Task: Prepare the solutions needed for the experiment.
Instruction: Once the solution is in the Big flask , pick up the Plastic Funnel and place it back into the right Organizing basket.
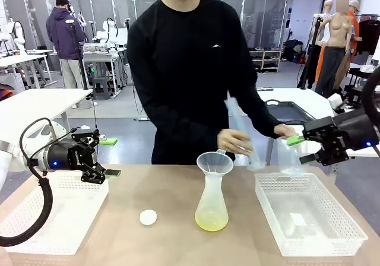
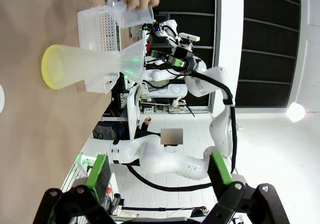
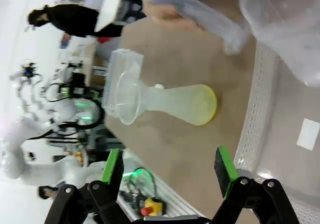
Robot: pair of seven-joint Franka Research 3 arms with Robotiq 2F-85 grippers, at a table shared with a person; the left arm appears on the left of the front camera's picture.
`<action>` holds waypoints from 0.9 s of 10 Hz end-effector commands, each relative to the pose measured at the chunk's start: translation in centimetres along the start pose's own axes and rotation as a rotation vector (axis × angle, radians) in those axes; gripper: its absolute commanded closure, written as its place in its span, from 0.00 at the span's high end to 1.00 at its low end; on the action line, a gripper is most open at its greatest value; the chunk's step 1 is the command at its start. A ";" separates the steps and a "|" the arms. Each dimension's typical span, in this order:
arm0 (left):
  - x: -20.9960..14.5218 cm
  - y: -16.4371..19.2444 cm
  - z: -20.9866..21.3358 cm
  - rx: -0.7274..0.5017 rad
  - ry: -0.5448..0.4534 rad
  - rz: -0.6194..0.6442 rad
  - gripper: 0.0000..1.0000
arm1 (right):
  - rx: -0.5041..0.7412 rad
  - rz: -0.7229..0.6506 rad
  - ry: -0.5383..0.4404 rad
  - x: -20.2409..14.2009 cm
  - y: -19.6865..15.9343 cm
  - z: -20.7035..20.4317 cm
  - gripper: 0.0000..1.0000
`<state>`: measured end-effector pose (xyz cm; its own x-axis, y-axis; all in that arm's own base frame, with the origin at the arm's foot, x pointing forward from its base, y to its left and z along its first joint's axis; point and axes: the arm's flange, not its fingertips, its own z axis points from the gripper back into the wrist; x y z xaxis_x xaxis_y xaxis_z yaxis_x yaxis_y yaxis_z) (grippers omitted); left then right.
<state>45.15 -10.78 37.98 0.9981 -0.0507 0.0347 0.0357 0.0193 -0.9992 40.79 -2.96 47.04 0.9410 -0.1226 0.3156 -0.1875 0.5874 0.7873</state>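
At the middle of the brown table (image 1: 154,186), a clear plastic conical flask (image 1: 212,195) is standing upright, with a clear plastic funnel (image 1: 215,162) sitting in its neck. The pale yellow-green solution (image 1: 211,221) is lying as a shallow layer in the bottom of that flask. A round white cap (image 1: 148,217) is resting flat on bare table between the flask and the white perforated plastic basket on the left (image 1: 83,218), apart from both. A matching white basket on the right (image 1: 320,247) is sitting near the table's right edge, with an open strip of table between it and the flask.

The left pincer (image 1: 110,157) is hovering over the far right corner of the left basket, its green pads spread wide with nothing between them. The right pincer (image 1: 301,149) is hanging above the far rim of the right basket, also gaping wide and empty. A clear plastic beaker (image 1: 289,158) is hanging just beside its fingers.

Across the table, a person in a black top is holding a tall clear plastic measuring cylinder (image 1: 240,129) tilted in one hand (image 1: 233,141), just beyond the funnel's rim. The person's other hand (image 1: 285,129) is reaching over the beaker, close to the right pincer.
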 end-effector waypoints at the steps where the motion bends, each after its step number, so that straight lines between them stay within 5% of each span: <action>1: 0.0 -0.2 0.0 -0.006 0.005 0.005 1.00 | -0.159 -0.025 0.029 -0.3 3.2 -1.7 0.92; 4: 0.0 -0.2 0.0 -0.006 0.005 0.005 1.00 | -0.258 -0.044 0.004 -0.2 5.3 -2.2 0.92; 9: 0.0 -0.2 0.0 -0.006 0.005 0.005 1.00 | -0.192 0.010 0.003 0.1 4.8 -1.8 0.92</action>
<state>45.15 -10.78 37.97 0.9981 -0.0507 0.0347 0.0357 0.0193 -0.9992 40.51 1.26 50.25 0.9422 -0.1296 0.3090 -0.1216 0.7272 0.6756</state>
